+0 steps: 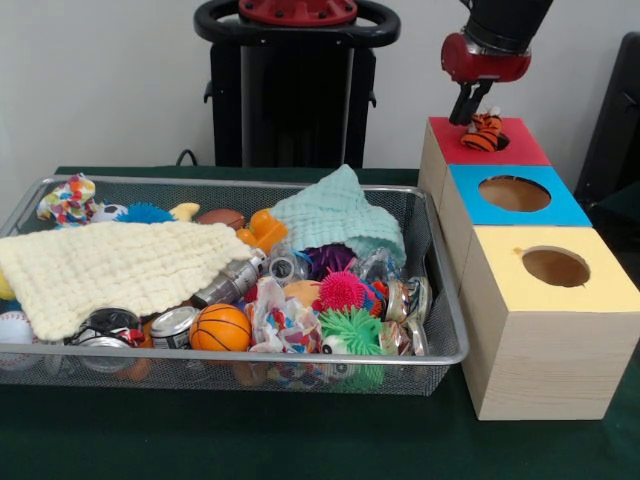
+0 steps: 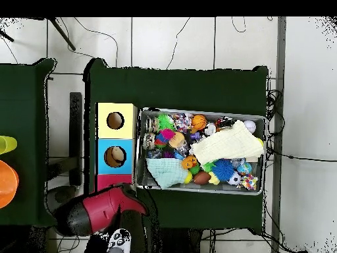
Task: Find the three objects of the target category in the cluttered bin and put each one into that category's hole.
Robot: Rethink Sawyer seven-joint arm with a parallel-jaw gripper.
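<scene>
The black pincer hangs just above the red-topped pale wooden box, its round hole just to the right; the small orange striped tiger toy sits at that hole, touching the fingertips, grip uncertain.

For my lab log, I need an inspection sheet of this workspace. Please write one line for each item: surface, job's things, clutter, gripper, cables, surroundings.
Surface: dark green table carrying a wire mesh bin and three wooden boxes.
Job's things: orange tiger toy at the hole of the red-topped box, under the gripper.
Clutter: bin full of toys, with a yellow cloth, a mint cloth, a small basketball and spiky balls.
Gripper: gripper just above the tiger; open or shut cannot be told.
Cables: dark cables on the floor beside the table.
Surroundings: blue-topped box, yellow-topped box, white wall, tiled floor.
</scene>
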